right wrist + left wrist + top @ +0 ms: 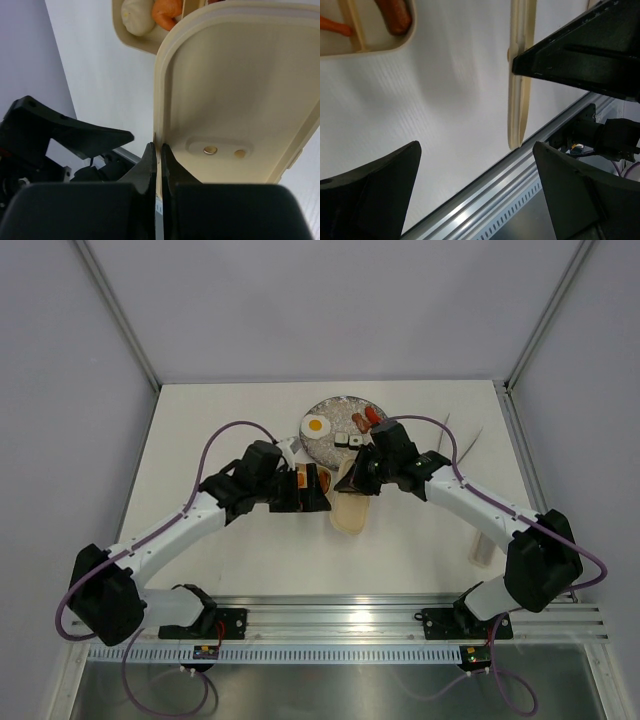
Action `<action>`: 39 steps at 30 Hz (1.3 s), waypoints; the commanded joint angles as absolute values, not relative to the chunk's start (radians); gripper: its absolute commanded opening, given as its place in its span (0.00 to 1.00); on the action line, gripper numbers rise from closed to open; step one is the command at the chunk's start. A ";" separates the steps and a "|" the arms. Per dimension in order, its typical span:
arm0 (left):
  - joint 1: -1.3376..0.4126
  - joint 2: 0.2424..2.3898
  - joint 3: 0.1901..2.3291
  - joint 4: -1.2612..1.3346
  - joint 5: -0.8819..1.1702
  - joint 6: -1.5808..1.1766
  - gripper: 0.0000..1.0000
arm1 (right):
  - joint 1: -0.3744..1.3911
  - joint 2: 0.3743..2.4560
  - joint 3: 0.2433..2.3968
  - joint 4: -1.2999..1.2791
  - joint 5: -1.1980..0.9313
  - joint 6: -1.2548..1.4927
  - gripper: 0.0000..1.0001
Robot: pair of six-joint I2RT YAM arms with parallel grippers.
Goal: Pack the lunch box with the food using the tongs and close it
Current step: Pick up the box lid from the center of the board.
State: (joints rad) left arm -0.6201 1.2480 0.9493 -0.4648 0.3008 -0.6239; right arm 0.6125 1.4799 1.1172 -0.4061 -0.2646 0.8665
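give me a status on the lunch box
Left gripper open, near box. Right gripper shut on lid edge, lid tilted. Box uncovered, shrimp and sausage inside. Egg on plate.

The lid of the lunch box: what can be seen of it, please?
The lid is cream plastic, oblong with rounded corners and a raised rim. Its inner face shows a small oblong pad with two round metallic dots. It is turned up on edge beside the lunch box, and the right gripper's fingers pinch its rim.
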 commanded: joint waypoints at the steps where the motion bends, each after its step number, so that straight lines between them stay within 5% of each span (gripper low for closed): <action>1: -0.660 1.270 0.937 -0.301 0.318 -0.611 0.98 | 0.621 1.477 1.121 -0.334 -0.330 0.925 0.00; 17: -0.709 1.368 0.965 -0.244 0.296 -0.601 0.61 | 0.620 1.462 1.100 -0.307 -0.373 0.934 0.00; 28: -0.710 1.368 0.985 -0.270 0.293 -0.561 0.09 | 0.620 1.459 1.094 -0.304 -0.377 0.940 0.00; 29: -0.710 1.367 0.988 -0.282 0.288 -0.549 0.06 | 0.620 1.453 1.095 -0.305 -0.374 0.934 0.05; 32: -0.710 1.350 0.999 -0.328 0.272 -0.522 0.00 | 0.618 1.427 1.107 -0.346 -0.326 0.908 0.45; 39: -0.712 1.295 1.032 -0.439 0.155 -0.442 0.00 | 0.581 1.312 1.161 -0.541 -0.152 0.804 0.54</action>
